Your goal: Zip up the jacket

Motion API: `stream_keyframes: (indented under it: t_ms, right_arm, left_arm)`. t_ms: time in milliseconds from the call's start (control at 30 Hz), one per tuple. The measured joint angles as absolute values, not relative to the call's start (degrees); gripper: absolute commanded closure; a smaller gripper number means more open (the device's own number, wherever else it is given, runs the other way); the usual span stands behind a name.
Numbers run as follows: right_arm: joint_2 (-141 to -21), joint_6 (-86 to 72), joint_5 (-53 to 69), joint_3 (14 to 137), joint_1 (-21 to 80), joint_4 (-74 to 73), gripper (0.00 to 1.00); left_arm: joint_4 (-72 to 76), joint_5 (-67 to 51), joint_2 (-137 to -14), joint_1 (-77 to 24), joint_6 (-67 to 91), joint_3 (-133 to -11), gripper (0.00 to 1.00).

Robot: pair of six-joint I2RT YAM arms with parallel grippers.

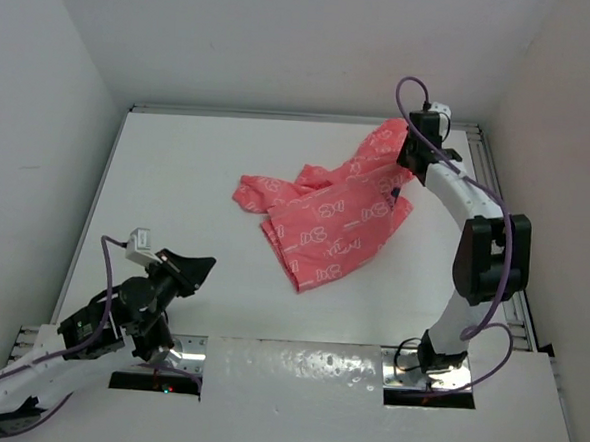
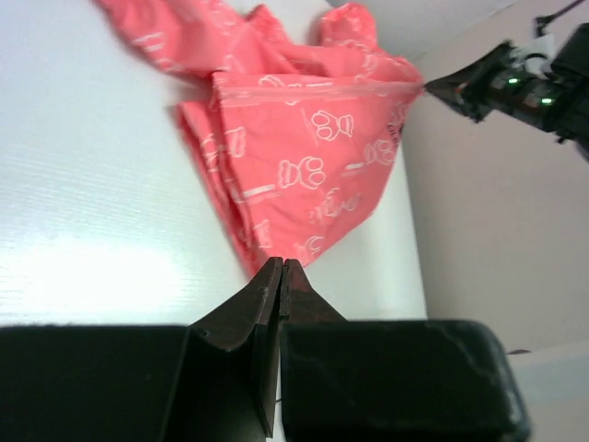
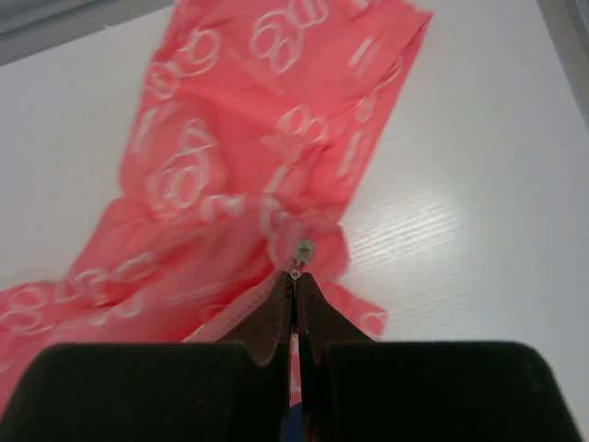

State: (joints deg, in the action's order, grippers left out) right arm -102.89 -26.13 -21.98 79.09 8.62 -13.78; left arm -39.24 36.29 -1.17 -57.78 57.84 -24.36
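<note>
While the left hand (image 2: 281, 276) hangs pressed together and empty, well short of the jacket's near hem, the one jacket (image 1: 330, 223) lies on the counter (image 1: 178, 174), its far end lifted. There the right hand (image 3: 294, 281) pinches the single zipper pull (image 3: 302, 249). Two hands in all. The zip looks closed almost fully, so probably only the last bit and the release remain.
</note>
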Motion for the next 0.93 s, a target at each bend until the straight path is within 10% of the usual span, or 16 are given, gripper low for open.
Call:
stream_keyframes:
  t_ms: [200,333,933]
  right_arm:
    - [-97.67,-28.8,-13.1,70.89,10.0,-10.59,0.91]
    - [-90.74,-29.28,-11.86,66.57,17.85,-12.25,0.01]
    - [-34.65,-34.74,-7.38,48.6,30.52,-27.64,0.01]
  left_arm:
    - [-36.77,37.32,-8.36,-57.78,56.73,-24.43,0.56]
    - [-32.32,36.84,-13.61,-57.78,53.25,-26.3,0.28]
    - [-23.77,30.39,-27.75,-57.78,41.41,-42.39,0.2]
